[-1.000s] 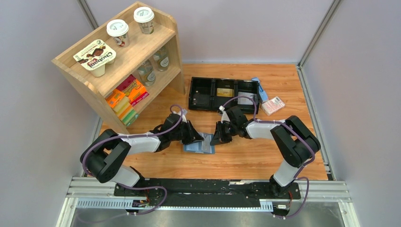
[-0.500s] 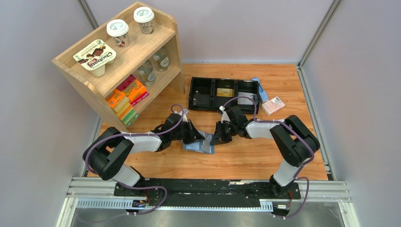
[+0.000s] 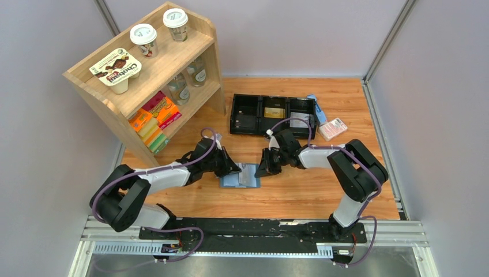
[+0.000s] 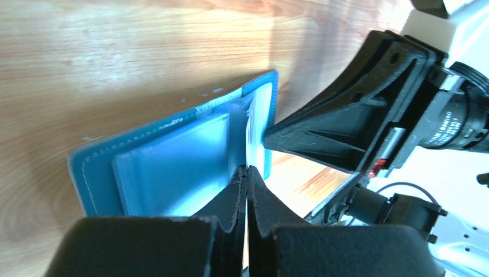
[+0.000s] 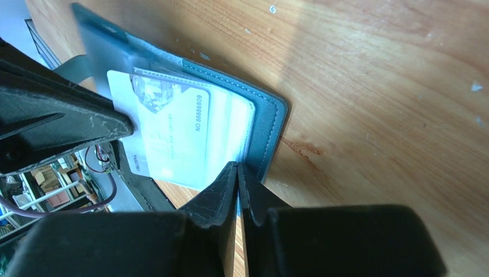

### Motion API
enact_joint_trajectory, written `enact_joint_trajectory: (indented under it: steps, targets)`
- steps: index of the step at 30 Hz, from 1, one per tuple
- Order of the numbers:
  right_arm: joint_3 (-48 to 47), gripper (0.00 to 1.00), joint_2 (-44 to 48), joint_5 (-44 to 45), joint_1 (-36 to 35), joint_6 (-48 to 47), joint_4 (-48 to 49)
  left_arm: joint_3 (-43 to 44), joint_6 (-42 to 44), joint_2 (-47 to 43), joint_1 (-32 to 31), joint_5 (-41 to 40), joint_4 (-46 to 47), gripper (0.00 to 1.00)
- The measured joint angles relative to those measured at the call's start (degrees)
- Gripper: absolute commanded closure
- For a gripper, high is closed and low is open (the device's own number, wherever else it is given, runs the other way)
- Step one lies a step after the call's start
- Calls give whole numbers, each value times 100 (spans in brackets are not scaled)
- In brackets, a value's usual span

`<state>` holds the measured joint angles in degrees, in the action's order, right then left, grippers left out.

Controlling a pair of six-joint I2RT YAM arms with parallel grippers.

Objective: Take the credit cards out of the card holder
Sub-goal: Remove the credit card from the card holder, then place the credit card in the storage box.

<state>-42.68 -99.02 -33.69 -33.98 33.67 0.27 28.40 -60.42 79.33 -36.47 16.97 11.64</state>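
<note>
Teal card holder (image 3: 229, 182) lying open flat on the wooden table (image 3: 300, 196), that's the top view, and it sits right between the two grippers: left gripper (image 3: 235, 169) on its left side, right gripper (image 3: 259, 170) on its right edge, both tips down low on it. There's a white card (image 3: 249, 173) over the half of the holder nearest the right gripper. Well beyond the right gripper there's a long black tray (image 3: 260, 115) at the back of the table, and off beyond the left gripper a wooden shelf (image 3: 104, 107) with cups and boxes on it. From the left wrist camera, the left fingers are pressed together with just a hairline between them. The white card stands edge-on straight out of the tips, so the jaws look pinched on its edge. The holder's pale blue inside spreads out ahead and to the left of the tips, and the right gripper's black finger sits just beyond, touching the holder's far edge. In the right wrist camera, the right fingers are nearly together, and as far as I can tell they're nipping the holder's near edge. The white card, with printed digits on it, lies just ahead of those tips, partly tucked under a clear pocket, with the left gripper's finger touching its far left edge.
</note>
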Motion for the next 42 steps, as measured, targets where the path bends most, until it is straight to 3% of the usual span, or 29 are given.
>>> enact_joint_trajectory:
  steps: [18, 33, 42]
  targets:
    - [-79, 86, -11, 42, -39, 2, -68, -61, 483, -457, 310, -151, -1108, 100]
    - [-490, 46, 260, 223, -81, -229, -339, 9, 1528, -1587, 439, -468, -2588, 100]
    - [-811, 28, 905, -111, -76, -691, -356, 654, 2640, -2184, 459, -404, -3123, 100]
